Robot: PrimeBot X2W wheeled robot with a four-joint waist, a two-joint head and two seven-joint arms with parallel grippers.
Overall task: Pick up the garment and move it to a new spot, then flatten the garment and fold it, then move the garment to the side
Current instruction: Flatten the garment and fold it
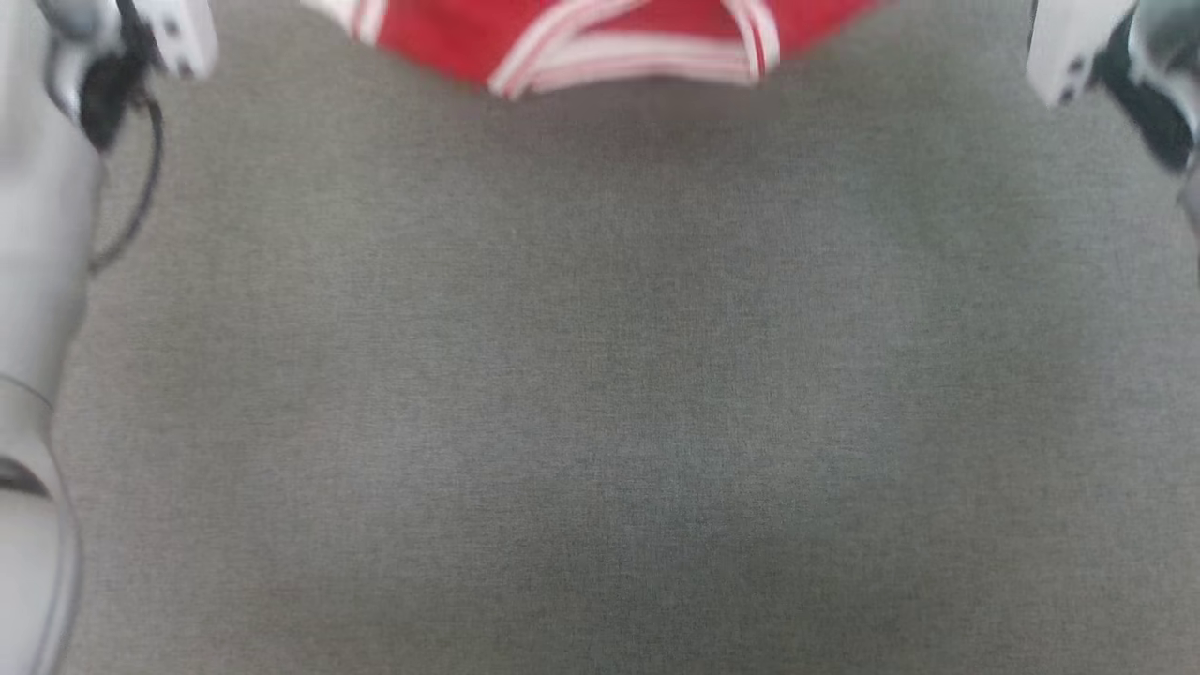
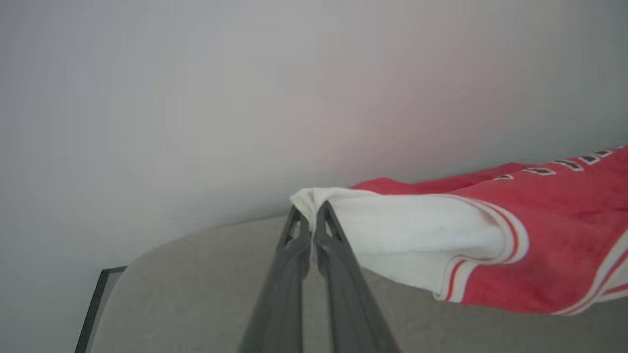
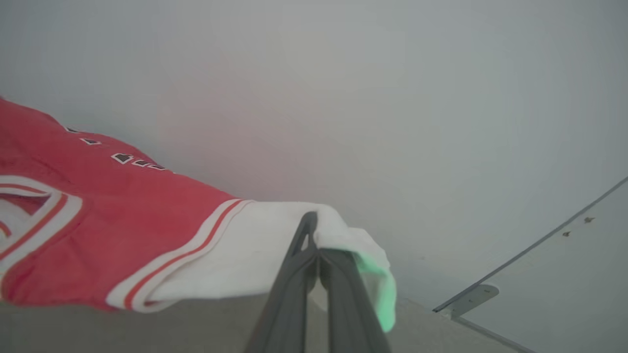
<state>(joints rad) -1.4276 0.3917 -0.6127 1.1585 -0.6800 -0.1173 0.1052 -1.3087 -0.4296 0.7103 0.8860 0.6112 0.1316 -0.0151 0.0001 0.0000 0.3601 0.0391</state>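
The garment (image 1: 600, 42), a red shirt with red-and-white striped trim, hangs at the top edge of the head view above the grey surface. In the left wrist view my left gripper (image 2: 312, 215) is shut on the edge of one white sleeve (image 2: 417, 230), and the red body (image 2: 549, 235) with dark lettering stretches off to the right. In the right wrist view my right gripper (image 3: 317, 245) is shut on the other white sleeve (image 3: 255, 255), with the red body (image 3: 98, 220) off to the left. The shirt is held lifted between both grippers.
A grey fabric-covered surface (image 1: 600, 394) spreads below the shirt. My pale left forearm (image 1: 37, 281) with a dark cable runs down the left side; my right wrist (image 1: 1125, 56) sits at the top right. A plain pale wall (image 2: 196, 98) stands behind.
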